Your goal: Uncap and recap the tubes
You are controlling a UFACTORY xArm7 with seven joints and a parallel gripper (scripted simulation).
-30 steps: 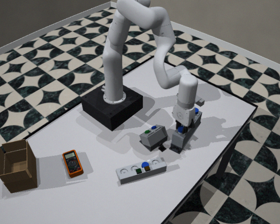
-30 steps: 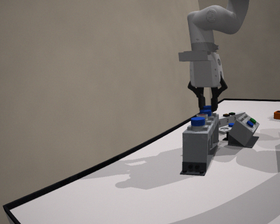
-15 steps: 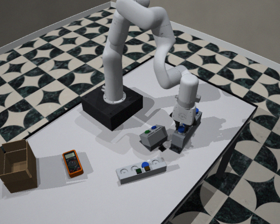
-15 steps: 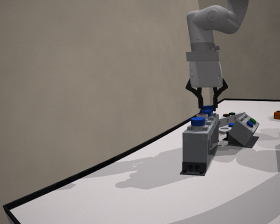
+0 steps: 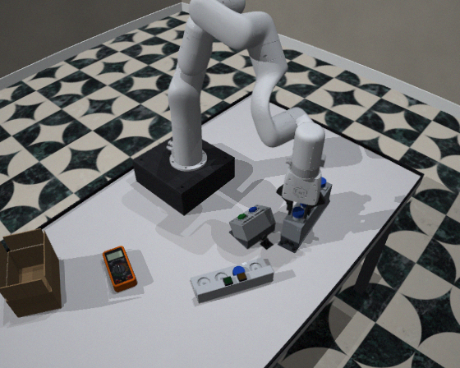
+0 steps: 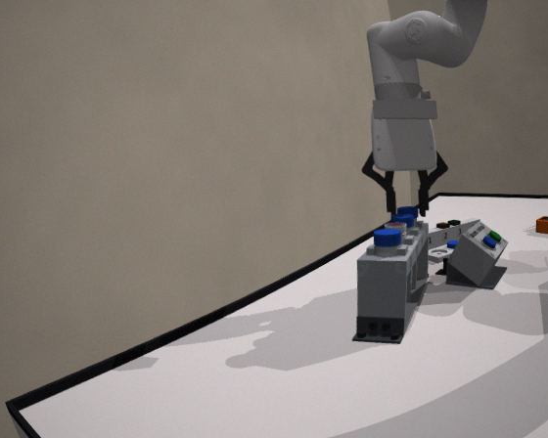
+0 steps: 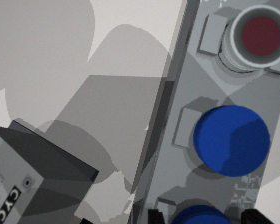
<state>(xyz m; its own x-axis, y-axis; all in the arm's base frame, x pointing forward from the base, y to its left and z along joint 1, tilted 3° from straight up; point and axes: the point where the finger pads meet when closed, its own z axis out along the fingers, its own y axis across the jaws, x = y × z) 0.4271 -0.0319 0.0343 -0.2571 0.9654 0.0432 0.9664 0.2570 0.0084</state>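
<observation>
The grey decapping station (image 5: 292, 230) (image 6: 381, 288) (image 7: 191, 75) holds its tubes in a row. My gripper (image 5: 298, 209) (image 6: 407, 211) (image 7: 203, 219) is open and straddles the blue cap of tube 4 (image 5: 298, 212) (image 6: 408, 210) (image 7: 201, 216), with a small gap on each side. Tube 3's cap (image 6: 403, 219) (image 7: 231, 140) is on. Tube 2 (image 6: 395, 226) (image 7: 261, 36) stands open, showing red inside. Tube 1's cap (image 5: 323, 181) (image 6: 388, 238) is on. A blue cap (image 5: 238, 270) (image 6: 452, 243) lies in nest 2 of the cap tray (image 5: 215, 289). Both lamps (image 5: 234, 279) look dark.
The key housing (image 5: 252, 227) (image 6: 474, 266) with the blue key (image 5: 253, 209) (image 6: 489, 241) and the green key (image 5: 241, 216) (image 6: 494, 236) stands beside the station. An orange multimeter (image 5: 119, 268) and an open cardboard box (image 5: 26, 273) are at the left. The arm's black base (image 5: 184, 174) is behind.
</observation>
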